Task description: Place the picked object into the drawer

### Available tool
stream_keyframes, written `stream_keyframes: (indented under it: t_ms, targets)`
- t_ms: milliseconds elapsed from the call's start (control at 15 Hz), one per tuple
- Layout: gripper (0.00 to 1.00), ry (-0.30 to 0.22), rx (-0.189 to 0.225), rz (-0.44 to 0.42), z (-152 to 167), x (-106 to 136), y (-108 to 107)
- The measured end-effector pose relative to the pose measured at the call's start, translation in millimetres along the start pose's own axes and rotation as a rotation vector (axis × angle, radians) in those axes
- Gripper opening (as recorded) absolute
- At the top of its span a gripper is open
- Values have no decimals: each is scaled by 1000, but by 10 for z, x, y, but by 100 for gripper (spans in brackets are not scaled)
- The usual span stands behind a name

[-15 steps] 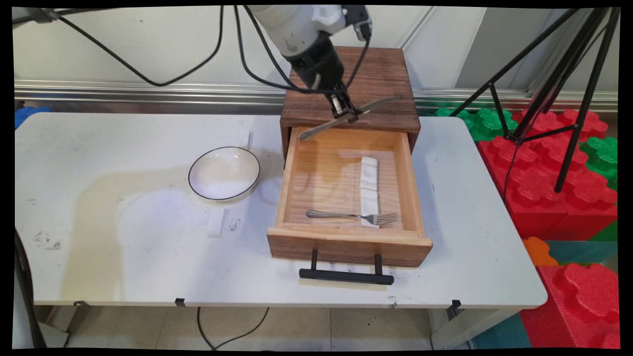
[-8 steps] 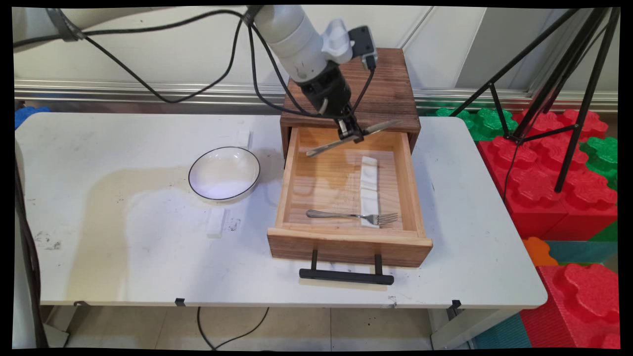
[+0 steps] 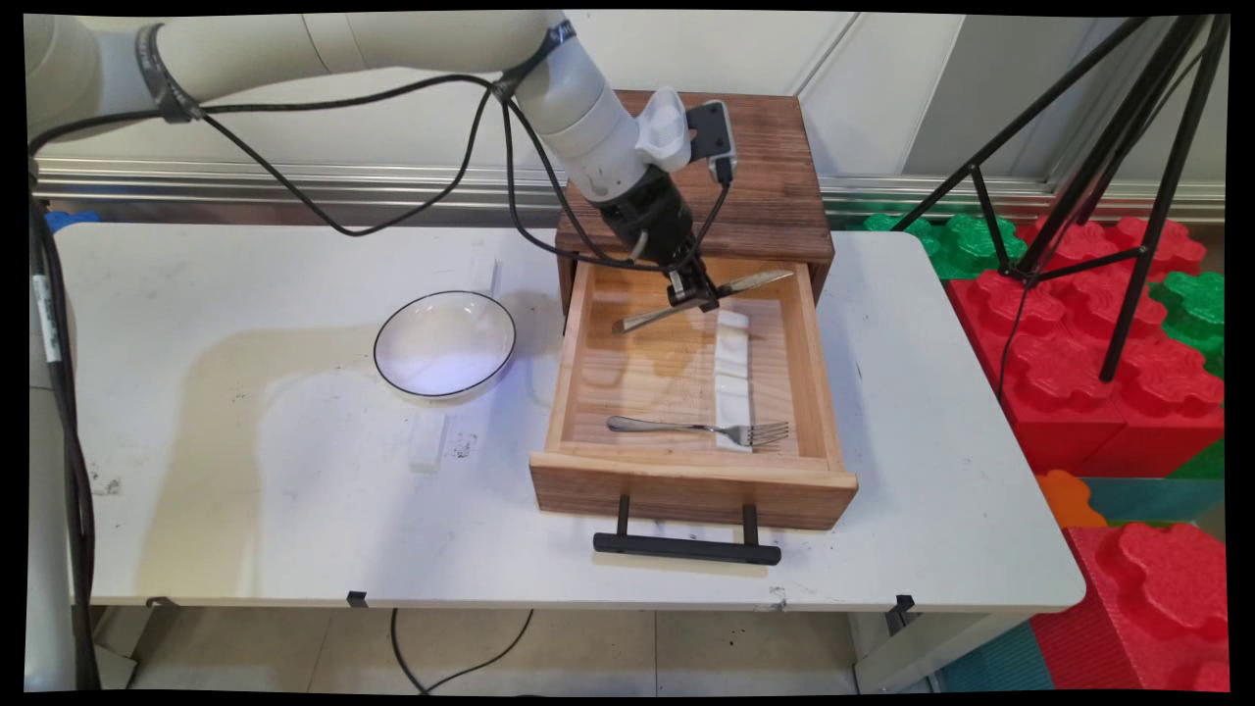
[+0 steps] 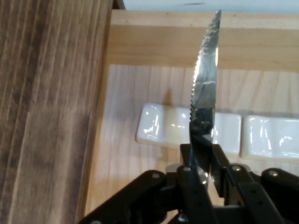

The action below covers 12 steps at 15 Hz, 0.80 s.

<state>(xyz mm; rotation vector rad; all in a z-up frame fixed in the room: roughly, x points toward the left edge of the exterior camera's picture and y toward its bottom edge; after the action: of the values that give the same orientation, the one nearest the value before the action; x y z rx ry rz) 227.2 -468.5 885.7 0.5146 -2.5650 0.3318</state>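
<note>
Main view showed white table, drawer pulled open toward near edge; gripper pinched knife above it.

Knives: one serrated silver table knife is showing, clamped in the gripper.
Grippers: one black two-finger gripper is showing.
Forks: one silver metal fork is lying in the drawer.
Cutlery rests: two white ceramic cutlery rests are lying in the drawer.
Drawers: one pulled-out light wooden drawer with a black handle is showing.
Cabinets: one dark brown wooden cabinet is standing.
Bowls: one round white bowl with a dark rim is sitting.
Blocks: two small white rectangular blocks are lying on the table, one in front of the bowl, one behind it.
Tables: one white table is showing.
Tripods: one black tripod is standing.
</note>
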Motion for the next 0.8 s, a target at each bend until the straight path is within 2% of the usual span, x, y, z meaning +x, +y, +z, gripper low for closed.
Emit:
stream_keyframes:
  t_ms: [800]
  targets:
    - [0, -9, -35, 30, 367, -237, -110]
